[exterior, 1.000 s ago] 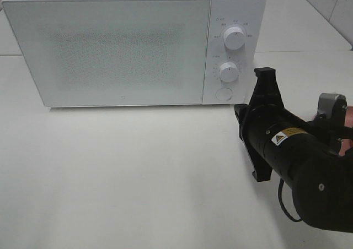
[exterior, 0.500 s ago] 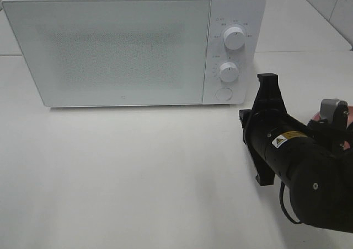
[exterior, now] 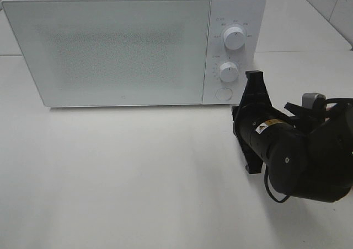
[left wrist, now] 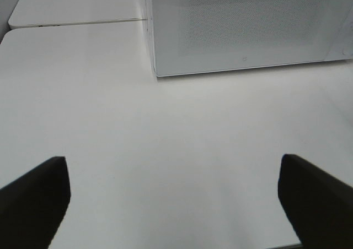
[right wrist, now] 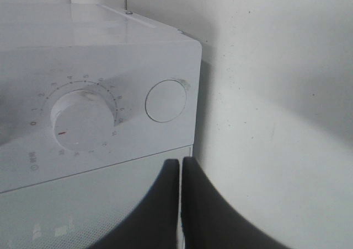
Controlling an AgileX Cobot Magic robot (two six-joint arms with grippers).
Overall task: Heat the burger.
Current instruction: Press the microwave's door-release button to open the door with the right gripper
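The burger shows in none of the views; whether it sits behind the shut, frosted door of the microwave or behind the right arm cannot be told. Judged from that, the coming move turns on the round button below the lower dial. The right gripper, its jaws pressed together on nothing, stands just beside the panel's right edge. Its long axis points toward the microwave, with the button a little to the left of its tip. This arm is by far the nearer. The left gripper hangs spread wide and empty over the bare table, well apart from the panel. The high view hides how close the tip is. The right wrist view shows the button ahead of the tip, not yet touched.
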